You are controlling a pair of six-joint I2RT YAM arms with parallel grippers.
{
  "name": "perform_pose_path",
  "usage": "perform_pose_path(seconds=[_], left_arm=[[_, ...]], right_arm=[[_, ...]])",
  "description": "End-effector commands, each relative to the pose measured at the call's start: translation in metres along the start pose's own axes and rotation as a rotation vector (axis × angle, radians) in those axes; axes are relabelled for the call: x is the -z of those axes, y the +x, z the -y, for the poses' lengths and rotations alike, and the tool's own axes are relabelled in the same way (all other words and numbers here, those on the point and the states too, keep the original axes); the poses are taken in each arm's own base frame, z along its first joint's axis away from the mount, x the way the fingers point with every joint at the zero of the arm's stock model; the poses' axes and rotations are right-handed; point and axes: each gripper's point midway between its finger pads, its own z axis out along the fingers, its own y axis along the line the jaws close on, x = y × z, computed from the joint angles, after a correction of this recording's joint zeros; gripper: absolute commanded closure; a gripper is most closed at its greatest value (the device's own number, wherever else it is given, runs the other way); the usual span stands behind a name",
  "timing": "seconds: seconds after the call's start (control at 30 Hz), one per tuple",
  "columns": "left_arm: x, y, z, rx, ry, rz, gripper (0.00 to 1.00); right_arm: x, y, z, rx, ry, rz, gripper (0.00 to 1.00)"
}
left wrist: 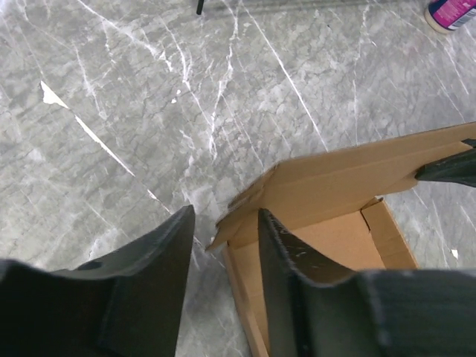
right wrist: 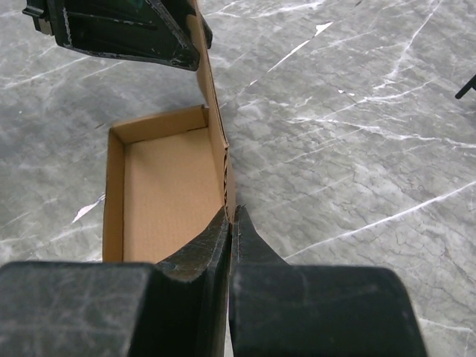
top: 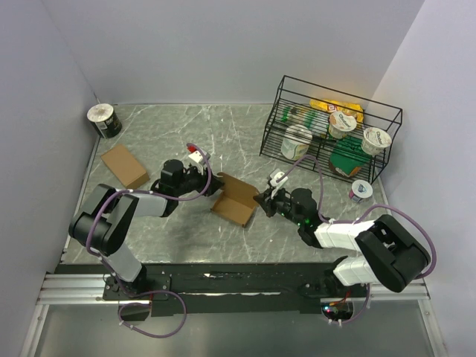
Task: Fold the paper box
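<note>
So here's where we're at: the plain brown cardboard paper box sits on the grey marble-look table, pretty much in the middle, right between the 2 arms. It's half formed. There's an open shallow tray facing up, with 1 long panel standing up along one side.

The right gripper comes in low from the right. On its wrist cam, the right gripper has both fingers pressed flat together, with the edge of that standing panel pinched between them. The tray of the paper box lies just left of the pinch.

The left gripper is at the box's other end. From its own cam, the left gripper has its 2 fingers spread apart, and the corner of the paper box pokes into the gap. The inner finger hangs over the tray and the outer one over bare table. We can't tell if either finger actually touches the cardboard.

Other stuff around:
- a second flat brown cardboard box, well off to the left
- a dark round can with a white lid in the far left corner
- a black wire basket full of groceries at far right
- a small cup with a purple label in front of the basket
</note>
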Motion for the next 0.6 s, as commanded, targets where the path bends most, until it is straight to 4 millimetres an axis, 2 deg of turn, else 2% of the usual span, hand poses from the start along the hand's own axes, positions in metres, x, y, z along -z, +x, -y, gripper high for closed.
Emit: perform_pose_path(seconds=[0.0,0.17,0.3,0.47,0.57], left_arm=[[-0.007,-0.025,0.006,-0.068,0.059,0.069,0.58],[-0.006,-0.025,0.014,-0.062,0.098,0.084,0.68],[-0.005,-0.025,0.018,-0.044,0.114,0.088,0.84],[-0.007,-0.021,0.023,-0.024,0.097,0.081,0.91],[-0.010,-0.014,0.033,-0.016,0.094,0.068,0.95]], right_arm=[[-0.007,-0.012,0.000,0.003,-0.016,0.024,1.00],[-0.008,-0.011,0.001,0.000,-0.015,0.021,1.00],[-0.009,-0.011,0.006,-0.002,0.010,0.011,1.00],[-0.010,-0.016,0.010,-0.038,0.057,0.026,1.00],[-0.010,-0.019,0.012,-0.020,0.096,0.035,1.00]])
